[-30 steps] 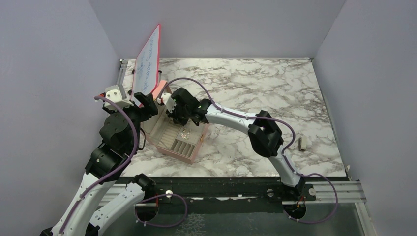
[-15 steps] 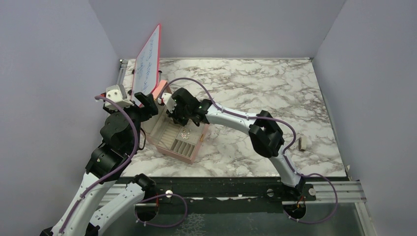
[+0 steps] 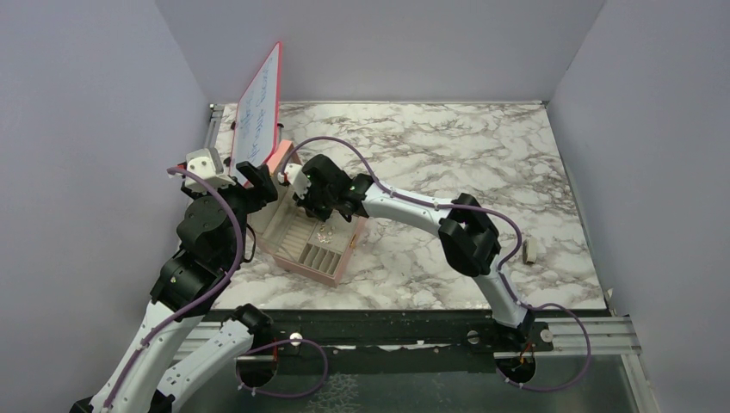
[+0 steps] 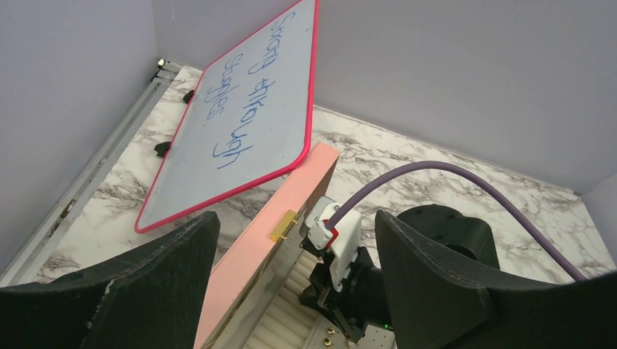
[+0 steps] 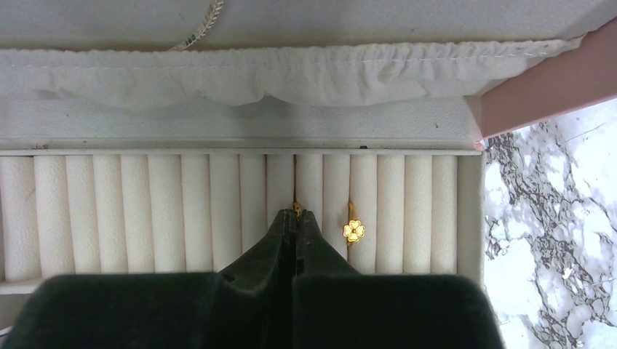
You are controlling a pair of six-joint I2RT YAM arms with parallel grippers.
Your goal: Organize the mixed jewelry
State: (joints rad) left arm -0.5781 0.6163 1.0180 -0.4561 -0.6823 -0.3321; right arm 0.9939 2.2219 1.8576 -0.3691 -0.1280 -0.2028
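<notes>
The pink box (image 3: 337, 268) lies open at the table's left, its lid (image 4: 287, 218) upright. My right gripper (image 5: 295, 213) is shut, its tips down in a slot of the cream ring rolls (image 5: 167, 211). A sliver of gold jewelry (image 5: 295, 206) shows right at the tips; whether it is pinched I cannot tell. A gold clover ring (image 5: 353, 230) sits two slots to the right. A silvery chain (image 5: 209, 16) lies in the lid's pouch. Loose pieces (image 3: 324, 232) and two gold studs (image 4: 329, 333) rest in the tray. My left gripper (image 4: 295, 225) is open, in the air near the lid.
A red-framed whiteboard (image 3: 260, 107) with blue writing leans up behind the box at the far left. A small pale block (image 3: 530, 250) lies on the marble table (image 3: 448, 146) at the right. Grey walls close in three sides.
The right arm's elbow has drifted slightly right while its gripper stays in the ring rolls. The left arm has not moved.
</notes>
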